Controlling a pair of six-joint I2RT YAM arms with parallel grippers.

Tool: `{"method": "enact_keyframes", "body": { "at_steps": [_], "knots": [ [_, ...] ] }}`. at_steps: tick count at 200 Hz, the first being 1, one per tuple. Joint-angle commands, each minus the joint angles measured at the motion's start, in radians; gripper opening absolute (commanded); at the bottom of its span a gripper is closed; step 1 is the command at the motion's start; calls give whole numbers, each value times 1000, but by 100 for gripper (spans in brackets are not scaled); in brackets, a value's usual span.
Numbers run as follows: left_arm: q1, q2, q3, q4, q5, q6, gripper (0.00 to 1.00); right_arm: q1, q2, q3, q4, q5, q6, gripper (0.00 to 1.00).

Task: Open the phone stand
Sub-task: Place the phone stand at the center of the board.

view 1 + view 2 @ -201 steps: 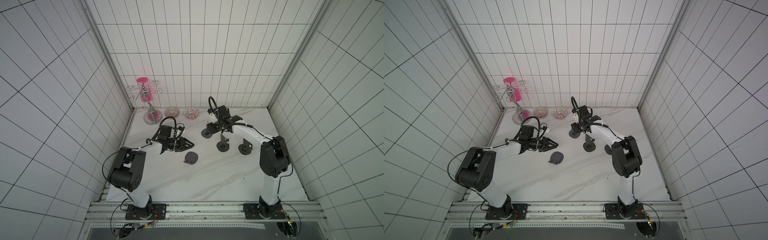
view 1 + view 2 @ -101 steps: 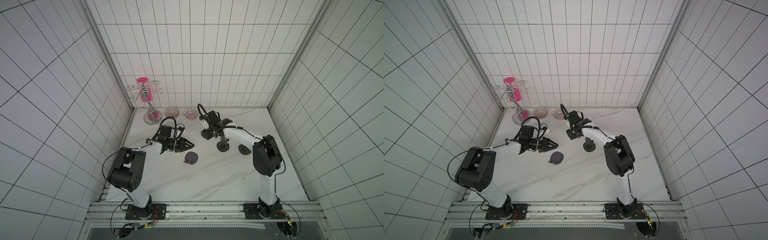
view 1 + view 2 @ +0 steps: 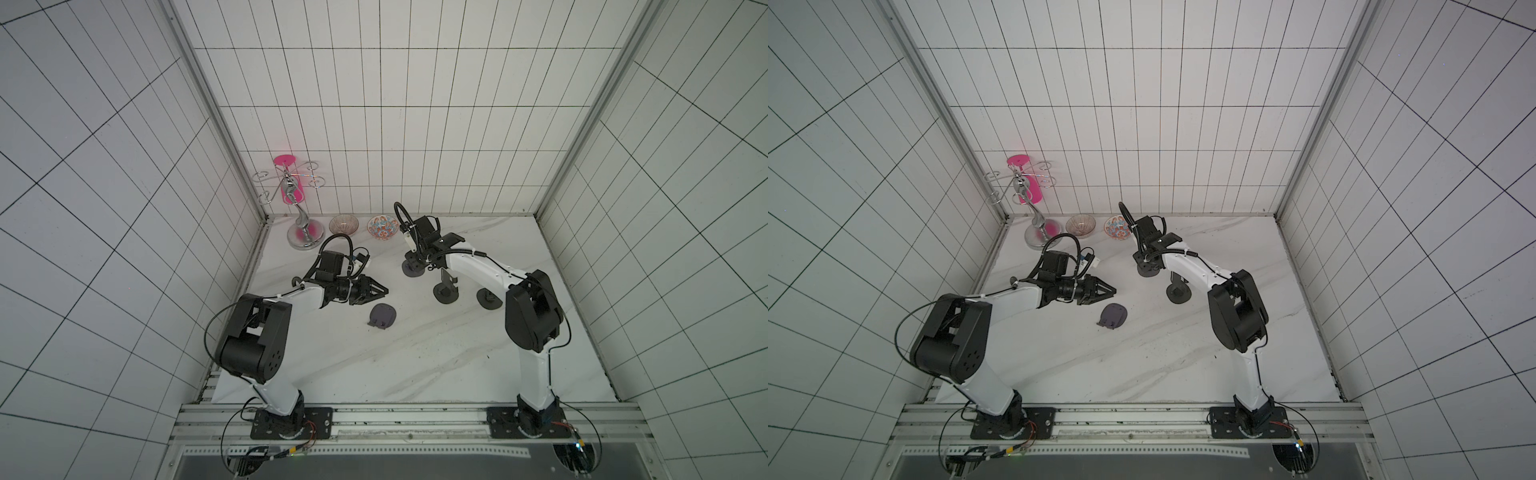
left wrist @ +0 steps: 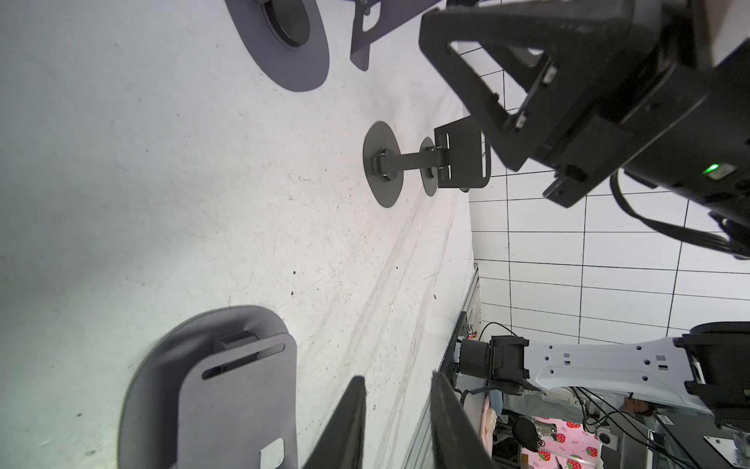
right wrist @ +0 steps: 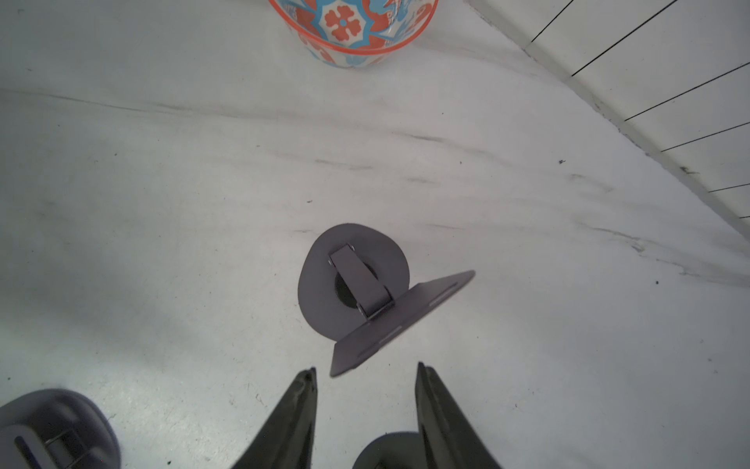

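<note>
Now we hold our right tool (image 5: 365, 369) released over the half-raised phone stand (image 5: 357, 280), seemingly to lift its plate (image 5: 406, 320); our left tool (image 4: 397, 375), parted and empty, hovers near the folded stand (image 4: 227, 385).

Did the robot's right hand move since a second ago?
Yes. In a top view, the right hand has swung sideways toward the patterned bowl, which stayed put. It now sits by the phone stand nearest that bowl.

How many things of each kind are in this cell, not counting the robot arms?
Phone stands: 4
Bowls: 2
Silver hook rack: 1
Pink cylinder: 1
Total: 8
</note>
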Motion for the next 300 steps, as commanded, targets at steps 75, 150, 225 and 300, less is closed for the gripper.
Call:
{"method": "enact_keyframes", "body": {
  "at_steps": [75, 150, 225, 300],
  "knots": [
    [-3, -19, 9, -7, 8, 26, 30, 26, 90, 132, -84, 84, 14, 1],
    [-3, -18, 9, -11, 8, 31, 30, 72, 134, 65, -42, 224, -23, 0],
    [-6, -21, 7, -17, 9, 30, 30, 114, 200, -12, 43, 349, -72, 0],
    [-5, -19, 10, -21, 11, 33, 30, 25, 151, 72, -114, 34, 50, 0]
  ]
}}
